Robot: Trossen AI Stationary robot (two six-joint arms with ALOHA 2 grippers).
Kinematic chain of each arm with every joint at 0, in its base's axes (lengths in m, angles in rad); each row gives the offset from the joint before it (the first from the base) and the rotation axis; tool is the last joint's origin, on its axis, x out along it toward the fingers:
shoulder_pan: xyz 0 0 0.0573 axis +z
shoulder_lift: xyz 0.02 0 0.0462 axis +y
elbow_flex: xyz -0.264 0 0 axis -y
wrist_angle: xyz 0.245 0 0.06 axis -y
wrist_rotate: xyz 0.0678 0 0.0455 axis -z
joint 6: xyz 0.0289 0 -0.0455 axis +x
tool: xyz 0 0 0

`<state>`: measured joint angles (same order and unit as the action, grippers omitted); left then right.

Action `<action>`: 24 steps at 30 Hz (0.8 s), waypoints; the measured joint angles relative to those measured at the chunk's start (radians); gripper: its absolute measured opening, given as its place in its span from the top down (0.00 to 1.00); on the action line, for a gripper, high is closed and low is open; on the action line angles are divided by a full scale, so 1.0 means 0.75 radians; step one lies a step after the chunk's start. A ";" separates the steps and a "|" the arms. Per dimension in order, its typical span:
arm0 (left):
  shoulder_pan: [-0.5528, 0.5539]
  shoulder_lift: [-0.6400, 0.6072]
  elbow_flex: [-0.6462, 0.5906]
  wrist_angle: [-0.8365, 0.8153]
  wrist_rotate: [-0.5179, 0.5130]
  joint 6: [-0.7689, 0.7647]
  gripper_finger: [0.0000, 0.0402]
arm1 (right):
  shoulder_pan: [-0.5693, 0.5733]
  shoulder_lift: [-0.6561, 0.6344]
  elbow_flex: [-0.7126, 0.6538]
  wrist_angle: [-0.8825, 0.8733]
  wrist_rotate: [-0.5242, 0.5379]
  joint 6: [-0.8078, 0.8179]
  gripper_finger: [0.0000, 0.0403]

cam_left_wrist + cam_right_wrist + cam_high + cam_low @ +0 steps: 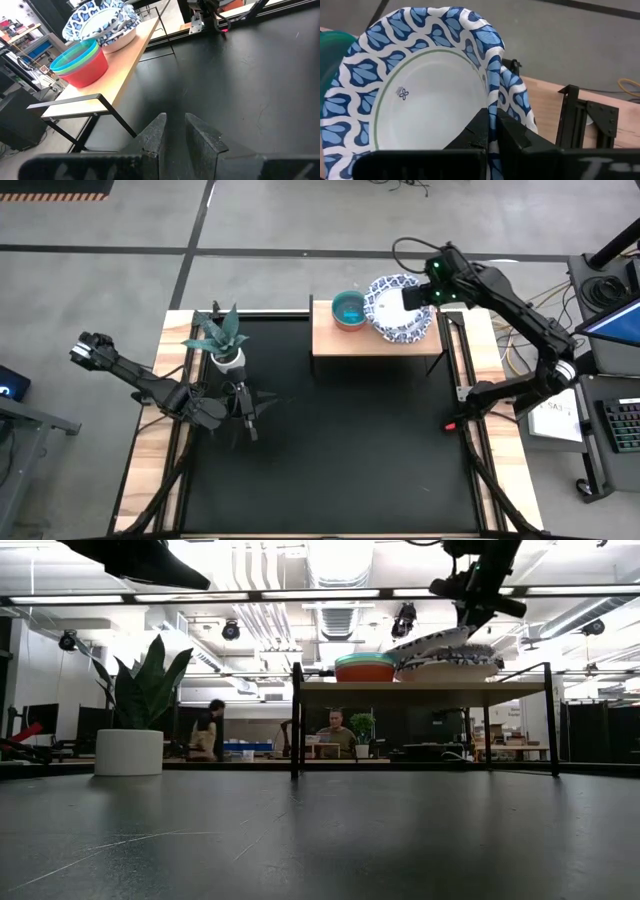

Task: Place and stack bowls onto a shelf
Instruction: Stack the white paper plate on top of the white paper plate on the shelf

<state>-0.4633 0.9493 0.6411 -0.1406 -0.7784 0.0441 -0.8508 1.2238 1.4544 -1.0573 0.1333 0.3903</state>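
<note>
Left gripper (248, 424) parked low over the large black tabletop (330, 450), beside the white pot with the green spiky plant (226, 343); jaws narrowly parted, holding nothing.

Farther back, small light-wood shelf on thin dark legs (340, 340); on it, a nested stack of small plain bowls, red at the bottom with a teal one showing on top (82, 62); just beside, the stack of wide white bowls with blue patterned scalloped rims (120, 37).

Right gripper (494, 131) pinched on the rim of the top white-and-blue bowl (425, 95), tilted above that stack.

Probably light, thin and flexible, likely paper: grip the rim edge only; squeeze gently to avoid creasing; release level so it nests.
</note>
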 joint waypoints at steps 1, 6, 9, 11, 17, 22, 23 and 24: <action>0.000 0.000 0.000 0.000 0.000 0.000 0.88 | -0.001 0.006 0.000 0.000 0.000 -0.001 0.97; 0.000 0.000 0.000 0.000 0.000 0.000 0.88 | -0.001 0.023 0.000 -0.001 -0.001 -0.047 0.94; 0.000 0.000 0.000 0.000 0.000 0.000 0.88 | -0.001 0.020 0.000 -0.001 -0.003 -0.056 0.95; 0.000 0.000 0.000 -0.001 0.000 0.000 0.88 | -0.001 0.014 0.000 -0.001 -0.003 -0.056 0.97; 0.001 0.000 0.000 -0.001 0.000 0.000 0.88 | -0.001 -0.002 0.000 -0.013 -0.002 -0.039 0.93; 0.000 0.000 0.000 -0.001 0.000 0.000 0.88 | -0.001 -0.003 0.000 -0.026 -0.003 -0.036 0.80; 0.000 0.000 0.000 -0.001 0.000 0.000 0.88 | -0.001 -0.003 0.000 -0.025 -0.003 -0.034 0.77; 0.000 0.000 0.000 -0.001 0.000 0.000 0.88 | -0.001 -0.004 0.000 -0.025 -0.002 -0.031 0.74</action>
<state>-0.4629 0.9493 0.6411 -0.1410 -0.7783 0.0441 -0.8516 1.2209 1.4544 -1.0763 0.1315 0.3668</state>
